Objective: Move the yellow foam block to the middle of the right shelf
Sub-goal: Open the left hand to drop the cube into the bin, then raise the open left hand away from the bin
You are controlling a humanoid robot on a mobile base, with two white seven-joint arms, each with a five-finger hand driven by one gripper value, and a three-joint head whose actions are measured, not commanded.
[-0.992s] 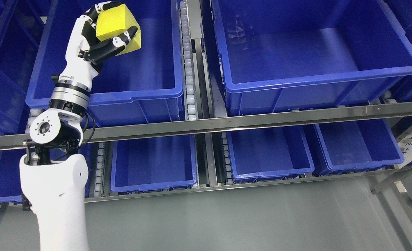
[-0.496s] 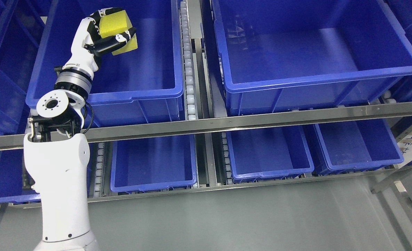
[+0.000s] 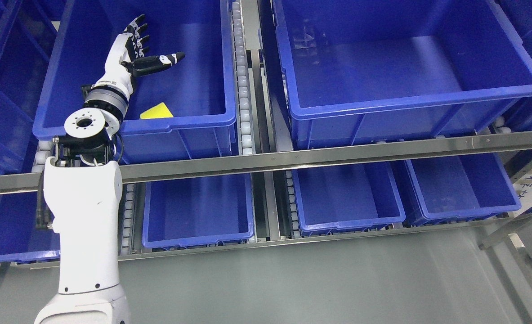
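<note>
Left hand: reaching in at the upper left of the frame over a large blue bin, fingers fanning out and thumb pointing toward the right, gripping nothing. Its white arm is rising from the bottom left edge and crossing in front of the steel shelf rail.

Yellow foam block: lying inside that same upper-left bin, close against the near wall, only its top corner showing above the bin rim; sitting below the hand and apart from it.

Second large blue bin: occupying the upper right of the frame, beside the first, with a roller track running between them.

Lower tier: three smaller blue bins sitting under the rail across the centre and right, and another partly showing at the lower left behind the arm.

Grey floor: filling the bottom of the frame.
</note>
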